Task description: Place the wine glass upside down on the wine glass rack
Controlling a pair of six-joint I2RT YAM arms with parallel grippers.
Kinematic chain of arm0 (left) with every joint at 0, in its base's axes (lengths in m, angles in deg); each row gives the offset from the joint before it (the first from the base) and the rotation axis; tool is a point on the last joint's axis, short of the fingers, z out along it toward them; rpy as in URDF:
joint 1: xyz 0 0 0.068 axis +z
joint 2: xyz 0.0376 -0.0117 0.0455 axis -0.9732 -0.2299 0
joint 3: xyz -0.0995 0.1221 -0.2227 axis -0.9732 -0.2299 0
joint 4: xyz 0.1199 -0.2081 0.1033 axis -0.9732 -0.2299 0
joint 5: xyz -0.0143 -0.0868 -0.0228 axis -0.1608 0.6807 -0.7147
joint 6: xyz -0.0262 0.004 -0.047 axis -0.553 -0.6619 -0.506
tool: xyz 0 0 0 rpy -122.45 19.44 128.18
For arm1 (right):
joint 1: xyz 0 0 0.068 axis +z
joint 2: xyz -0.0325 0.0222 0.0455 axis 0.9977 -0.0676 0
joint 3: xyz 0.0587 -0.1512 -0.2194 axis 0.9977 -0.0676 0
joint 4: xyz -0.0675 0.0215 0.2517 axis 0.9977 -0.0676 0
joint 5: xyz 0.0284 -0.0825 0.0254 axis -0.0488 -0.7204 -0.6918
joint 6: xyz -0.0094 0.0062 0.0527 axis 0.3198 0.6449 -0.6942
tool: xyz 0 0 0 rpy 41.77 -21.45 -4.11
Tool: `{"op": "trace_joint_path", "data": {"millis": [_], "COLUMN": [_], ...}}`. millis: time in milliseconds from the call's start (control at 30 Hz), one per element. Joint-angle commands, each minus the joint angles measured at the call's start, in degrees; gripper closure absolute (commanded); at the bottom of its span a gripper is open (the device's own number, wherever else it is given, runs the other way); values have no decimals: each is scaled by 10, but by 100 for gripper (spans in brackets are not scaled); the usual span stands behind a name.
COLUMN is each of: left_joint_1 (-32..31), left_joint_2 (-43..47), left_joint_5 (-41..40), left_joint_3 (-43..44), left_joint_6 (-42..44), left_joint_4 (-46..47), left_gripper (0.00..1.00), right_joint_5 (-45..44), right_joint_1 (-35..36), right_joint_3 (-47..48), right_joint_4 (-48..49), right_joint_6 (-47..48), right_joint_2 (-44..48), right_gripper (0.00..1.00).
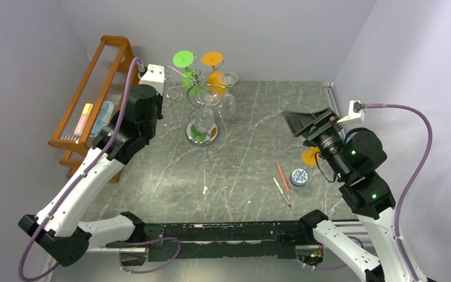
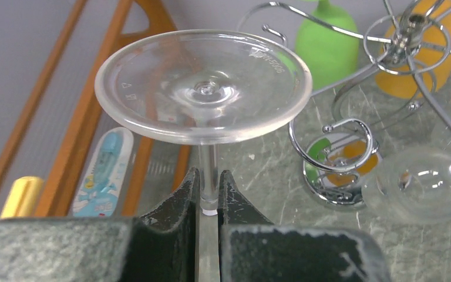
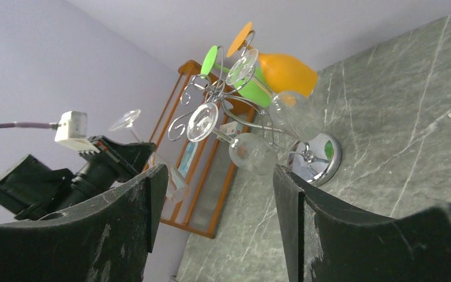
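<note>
My left gripper (image 2: 209,194) is shut on the stem of a clear wine glass (image 2: 202,88), held upside down with its round foot on top. In the top view it (image 1: 152,81) sits just left of the wine glass rack (image 1: 195,88), a silver wire stand with curled arms and a mirrored base (image 1: 202,135). Green (image 2: 327,41), orange (image 2: 420,64) and clear (image 2: 423,185) glasses hang on the rack. The held glass is apart from the nearest curled arm (image 2: 335,147). My right gripper (image 3: 214,194) is open and empty, raised at the right (image 1: 299,123).
An orange wooden slatted rack (image 1: 94,88) stands against the left wall, holding a yellow marker (image 2: 20,197) and a blue packet (image 2: 103,170). Two pens (image 1: 282,179), a small round tin (image 1: 298,176) and an orange disc (image 1: 310,156) lie near the right arm.
</note>
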Motion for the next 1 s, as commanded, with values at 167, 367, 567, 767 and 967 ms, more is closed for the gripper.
{"op": "trace_joint_path", "data": {"millis": [167, 367, 567, 767, 967], "left_joint_1": [146, 300, 346, 349, 350], "left_joint_2": [-47, -67, -40, -64, -100], "left_joint_5": [256, 539, 768, 855, 911], "left_joint_3": [-28, -70, -158, -177, -197], "left_joint_6": [0, -9, -15, -8, -43], "left_joint_4": [73, 174, 344, 413, 494], "left_gripper": [95, 95, 95, 95, 95], "right_joint_5": [-17, -46, -61, -55, -55], "right_joint_1": [0, 0, 0, 0, 0], "right_joint_3": [-14, -31, -34, -37, -46], "right_joint_4": [6, 10, 15, 17, 22], "right_joint_6": [16, 13, 21, 24, 20], "right_joint_2": [7, 24, 33, 30, 34], "right_gripper": [31, 31, 32, 32, 32]}}
